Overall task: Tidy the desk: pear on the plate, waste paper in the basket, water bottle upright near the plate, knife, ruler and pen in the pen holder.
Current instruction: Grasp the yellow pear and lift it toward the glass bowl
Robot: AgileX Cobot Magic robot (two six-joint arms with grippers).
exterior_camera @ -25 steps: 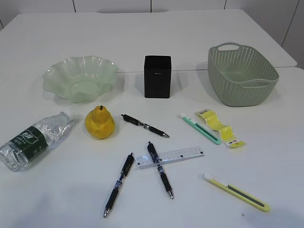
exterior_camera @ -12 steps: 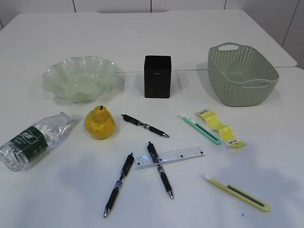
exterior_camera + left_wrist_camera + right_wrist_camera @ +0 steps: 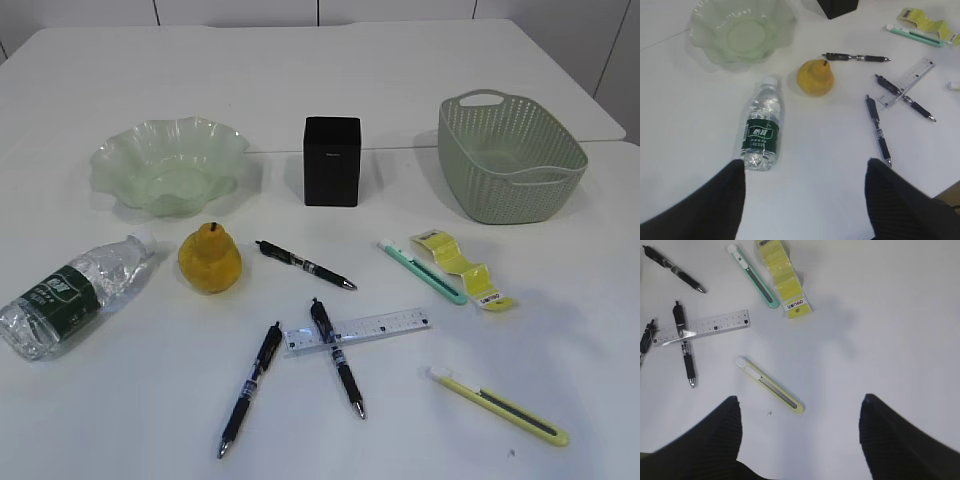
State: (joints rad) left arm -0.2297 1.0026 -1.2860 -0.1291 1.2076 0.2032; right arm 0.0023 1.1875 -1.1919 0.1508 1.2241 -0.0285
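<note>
Lying flat: crinkled clear water bottle (image 3: 72, 292) beside ruffled glass plate (image 3: 170, 165)

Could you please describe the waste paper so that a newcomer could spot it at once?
Start at the green basket on the right. In front of it lies the waste paper, beside a teal knife. It is the only zigzag-folded yellow strip; the yellow knife is straight.

Of my own body only the tips of my two tools show, each seen from its wrist camera. My left tool (image 3: 805, 200) has two fingers (image 3: 715, 205) that are matte black, broad and rounded, with a fine ribbed texture on the surface. My right tool (image 3: 800, 440) looks the same: two dark, blunt fingers (image 3: 900, 440) with faint ridges. I see no cables, screws or markings there.
</note>
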